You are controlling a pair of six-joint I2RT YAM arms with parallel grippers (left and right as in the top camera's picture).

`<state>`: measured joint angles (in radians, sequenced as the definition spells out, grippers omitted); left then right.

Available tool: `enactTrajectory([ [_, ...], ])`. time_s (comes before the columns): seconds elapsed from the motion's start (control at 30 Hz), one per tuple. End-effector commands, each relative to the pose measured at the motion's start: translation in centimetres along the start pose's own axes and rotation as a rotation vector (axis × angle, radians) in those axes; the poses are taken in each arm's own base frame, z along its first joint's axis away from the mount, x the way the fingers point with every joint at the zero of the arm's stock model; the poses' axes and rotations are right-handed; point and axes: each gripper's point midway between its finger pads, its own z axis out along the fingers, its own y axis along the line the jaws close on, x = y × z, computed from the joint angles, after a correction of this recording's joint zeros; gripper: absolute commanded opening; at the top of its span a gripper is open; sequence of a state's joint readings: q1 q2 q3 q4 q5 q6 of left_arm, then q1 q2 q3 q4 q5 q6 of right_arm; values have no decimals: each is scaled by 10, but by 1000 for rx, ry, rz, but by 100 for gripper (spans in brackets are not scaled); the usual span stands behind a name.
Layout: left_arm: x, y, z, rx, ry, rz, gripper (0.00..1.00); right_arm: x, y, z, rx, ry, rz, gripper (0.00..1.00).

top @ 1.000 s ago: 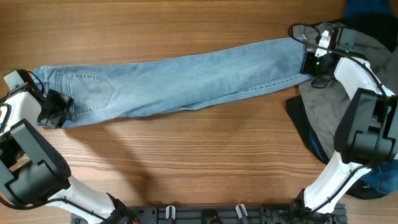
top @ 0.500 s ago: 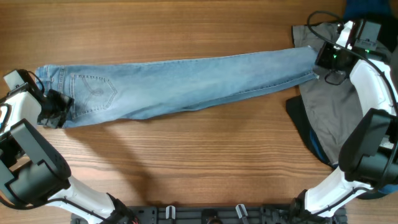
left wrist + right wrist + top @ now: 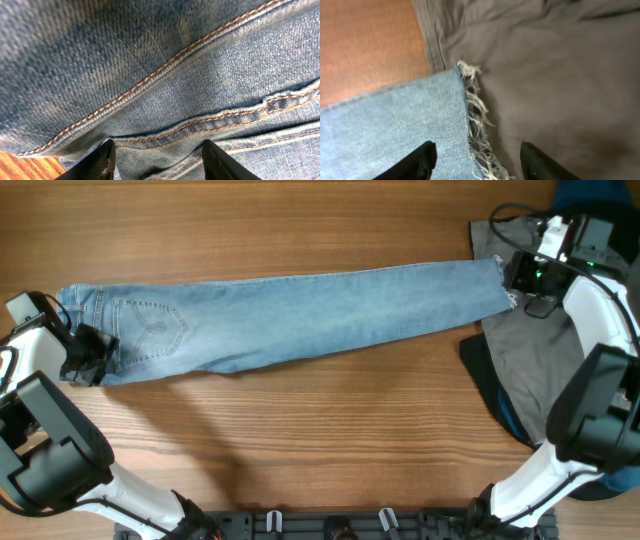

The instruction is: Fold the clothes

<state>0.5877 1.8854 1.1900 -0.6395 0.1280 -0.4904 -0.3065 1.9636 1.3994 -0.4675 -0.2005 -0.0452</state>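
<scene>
The light blue jeans (image 3: pixel 300 315) lie stretched out flat across the table, waist at the left and frayed leg ends (image 3: pixel 476 120) at the right. My left gripper (image 3: pixel 85 352) sits at the waist and is part open around a bunched fold of the denim waistband (image 3: pixel 157 155), which fills the gap between its fingers. My right gripper (image 3: pixel 515 280) hovers open just over the leg ends, one finger above the denim and the other above the grey garment (image 3: pixel 560 75), with nothing held.
The grey garment (image 3: pixel 530 370) lies at the right edge, under the jeans' hem and my right arm. A dark blue cloth (image 3: pixel 590 195) shows at the far right corner and below the grey one. Bare wooden table (image 3: pixel 300 440) lies in front of the jeans.
My right gripper pulled the leg ends to the right, straightening the jeans, then opened and let the hem drop. The left gripper and the waist stayed put.
</scene>
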Motion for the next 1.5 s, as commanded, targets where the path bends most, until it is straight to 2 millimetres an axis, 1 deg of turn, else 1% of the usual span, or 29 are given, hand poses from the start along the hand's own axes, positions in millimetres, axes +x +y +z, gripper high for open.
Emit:
enactTrajectory([
  [0.0, 7, 9, 8, -39, 17, 14, 56, 28, 8, 38, -94, 81, -85, 66],
  [0.1, 7, 9, 8, -41, 21, 11, 56, 34, 20, 53, -184, 80, -113, 68],
  [0.17, 7, 9, 8, -41, 21, 10, 56, 37, 31, 57, -255, 78, -107, 68],
  [0.2, 7, 9, 8, -41, 21, 11, 56, 39, 40, 58, -308, 81, -106, 68],
  [0.23, 7, 9, 8, -41, 21, 10, 56, 40, 44, 58, -337, 80, -107, 67],
  [0.27, 7, 9, 8, -41, 21, 11, 56, 42, 49, 58, -361, 82, -113, 64],
  [0.37, 7, 9, 8, -41, 21, 11, 56, 45, 52, 57, -366, 95, -114, 30],
  [0.43, 7, 9, 8, -41, 21, 11, 57, 46, 52, 57, -367, 101, -112, 21],
  [0.47, 7, 9, 8, -41, 21, 11, 56, 46, 52, 57, -367, 102, -111, 15],
  [0.5, 7, 9, 8, -41, 21, 11, 56, 46, 52, 57, -367, 101, -111, 5],
  [0.57, 8, 10, 8, -42, 23, 10, 56, 46, 49, 58, -349, 108, -71, 4],
  [0.6, 8, 10, 8, -42, 24, 10, 56, 43, 43, 56, -313, 108, -40, 4],
  [0.67, 8, 10, 8, -43, 25, 11, 56, 32, 35, 47, -254, 86, -42, 4],
  [0.73, 10, 11, 8, -46, 30, 10, 56, 6, 22, 23, -151, 36, -65, 4],
  [0.77, 10, 11, 8, -48, 33, 9, 56, -10, 21, 5, -119, 4, -78, 4],
  [0.83, 11, 11, 8, -49, 34, 9, 58, -30, 31, -23, -119, -49, -103, 4],
  [0.9, 12, 11, 8, -46, 39, 9, 61, -32, 48, -38, -134, -55, -129, 4],
  [0.93, 13, 11, 8, -45, 43, 8, 61, -29, 57, -39, -144, -43, -141, 4],
  [1.0, 14, 11, 8, -45, 49, 7, 62, -14, 83, -38, -176, 12, -175, 4],
  [1.07, 15, 11, 8, -46, 51, 7, 63, 4, 115, -35, -213, 75, -200, 4],
  [1.1, 15, 12, 8, -47, 52, 7, 63, 14, 138, -35, -237, 105, -216, 4],
  [1.17, 15, 11, 8, -47, 51, 7, 63, 29, 173, -35, -272, 142, -245, 4],
  [1.23, 15, 11, 8, -47, 51, 7, 63, 43, 202, -35, -302, 172, -281, 4],
  [1.27, 15, 12, 8, -47, 51, 7, 63, 54, 221, -35, -319, 197, -295, 4],
  [1.33, 15, 12, 8, -47, 51, 7, 63, 74, 252, -33, -346, 239, -308, 4],
  [1.47, 14, 12, 8, -46, 51, 7, 63, 101, 293, -29, -376, 286, -296, 4],
])
